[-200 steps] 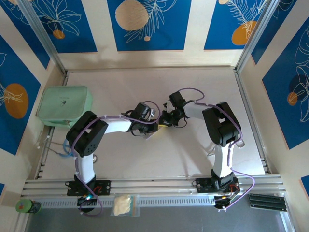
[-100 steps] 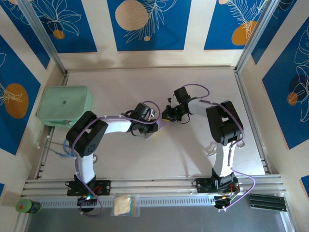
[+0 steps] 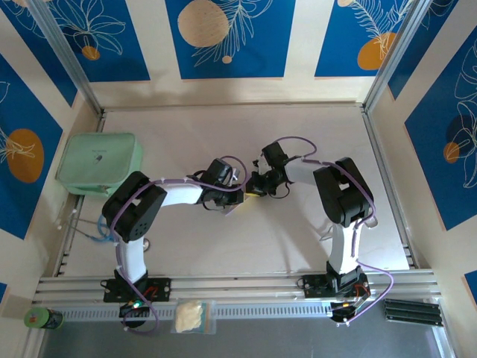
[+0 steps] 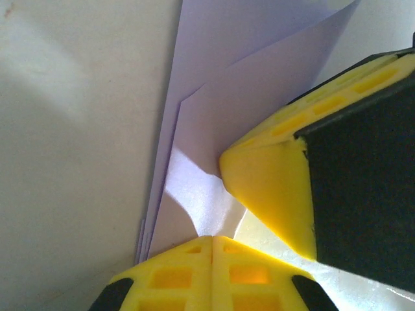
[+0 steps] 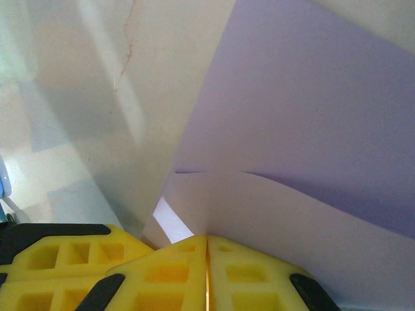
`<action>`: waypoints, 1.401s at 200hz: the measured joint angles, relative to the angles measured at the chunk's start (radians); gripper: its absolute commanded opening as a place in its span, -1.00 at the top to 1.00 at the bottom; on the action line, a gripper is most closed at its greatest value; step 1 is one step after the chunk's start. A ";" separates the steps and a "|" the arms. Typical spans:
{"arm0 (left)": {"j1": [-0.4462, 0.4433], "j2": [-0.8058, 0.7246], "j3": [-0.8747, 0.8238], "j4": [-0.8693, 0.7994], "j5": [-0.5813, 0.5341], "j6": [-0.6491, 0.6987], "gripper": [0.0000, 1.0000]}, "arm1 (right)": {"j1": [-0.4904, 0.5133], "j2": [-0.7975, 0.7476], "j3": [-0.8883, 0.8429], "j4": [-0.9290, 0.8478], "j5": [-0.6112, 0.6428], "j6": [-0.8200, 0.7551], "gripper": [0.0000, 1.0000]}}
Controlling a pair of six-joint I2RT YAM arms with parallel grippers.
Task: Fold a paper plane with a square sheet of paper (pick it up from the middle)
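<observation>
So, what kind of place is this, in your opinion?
Probably a robot test cell in a lab: the left arm and right arm are bolted to an aluminium rail, the table is fenced by wall panels with blue leaf prints, and the left arm holds lilac paper.

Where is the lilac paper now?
The lilac paper, close in both wrist views, is near the middle of the table, gripped by the left gripper and pressed by the right gripper, whose tips meet there; the mint-green box stands far to its left.
</observation>
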 measured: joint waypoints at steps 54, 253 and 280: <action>0.000 -0.008 -0.032 0.053 -0.005 -0.008 1.00 | -0.142 0.008 -0.021 0.070 -0.040 0.055 0.80; 0.000 -0.010 -0.019 0.027 -0.002 -0.019 1.00 | -0.043 -0.082 -0.098 0.121 -0.043 0.114 0.80; 0.000 -0.018 -0.003 -0.014 0.002 -0.019 0.94 | -0.036 -0.029 -0.079 0.121 -0.046 0.114 0.81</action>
